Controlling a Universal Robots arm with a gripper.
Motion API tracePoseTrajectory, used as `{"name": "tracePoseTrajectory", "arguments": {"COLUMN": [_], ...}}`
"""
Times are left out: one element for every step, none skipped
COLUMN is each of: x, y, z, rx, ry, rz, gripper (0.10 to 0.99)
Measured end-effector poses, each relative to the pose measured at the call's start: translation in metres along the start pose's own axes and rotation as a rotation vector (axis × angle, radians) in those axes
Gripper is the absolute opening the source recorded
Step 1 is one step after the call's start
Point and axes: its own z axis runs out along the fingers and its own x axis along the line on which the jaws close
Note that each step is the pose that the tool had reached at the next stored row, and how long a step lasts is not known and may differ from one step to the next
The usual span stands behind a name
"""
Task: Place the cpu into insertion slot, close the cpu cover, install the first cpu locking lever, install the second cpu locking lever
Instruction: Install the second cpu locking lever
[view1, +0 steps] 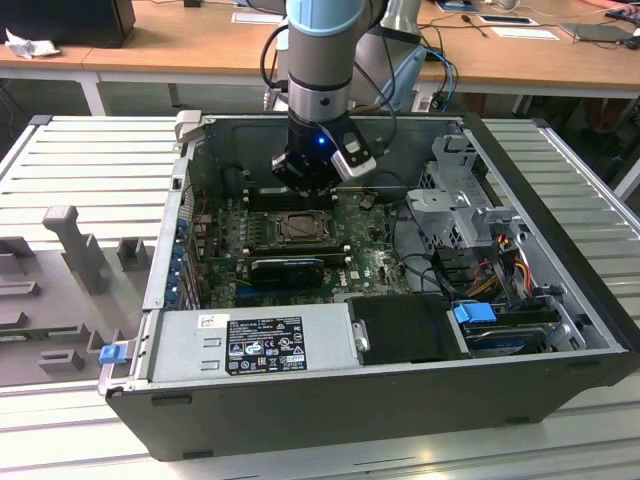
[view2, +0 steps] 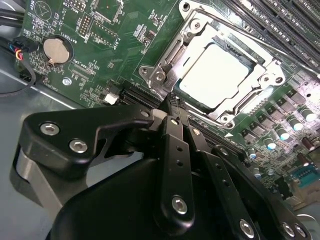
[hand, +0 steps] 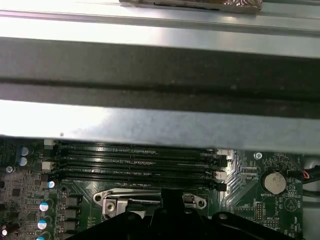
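While pincer (view2: 172, 107) hovers fingers together just before cpu cover (view2: 220, 45), cpu (view2: 214, 75) sits seated beneath (thin, fragile; edges only).

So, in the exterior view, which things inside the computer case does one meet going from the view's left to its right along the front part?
Blue plastic clip → silvery power supply box with a black label → black square cover plate → blue plastic tab → bundle of orange, yellow and red wires.
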Motion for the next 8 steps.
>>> {"name": "tracePoseTrajectory", "arguments": {"x": [0.0000,0.0000,0.0000,0.0001,0.0001,0.0000,0.0000,0.0000], "y": [-0.0014,-0.0027,-0.0036,-0.0038,-0.0040,-0.0040,-0.0040,-0.0040], "z": [-0.0001,-0.0002,-0.0003,-0.0003,-0.0006,-0.0008,-0.0010,-0.0013], "rx": [0.000,0.000,0.000,0.000,0.000,0.000,0.000,0.000], "ry": [0.0000,0.0000,-0.0001,-0.0001,0.0000,0.0000,-0.0002,-0.0001], "rz": [0.000,0.000,0.000,0.000,0.000,0.000,0.000,0.000], "gripper": [0.106,0.106,0.106,0.106,0.106,0.106,0.106,0.106]}}
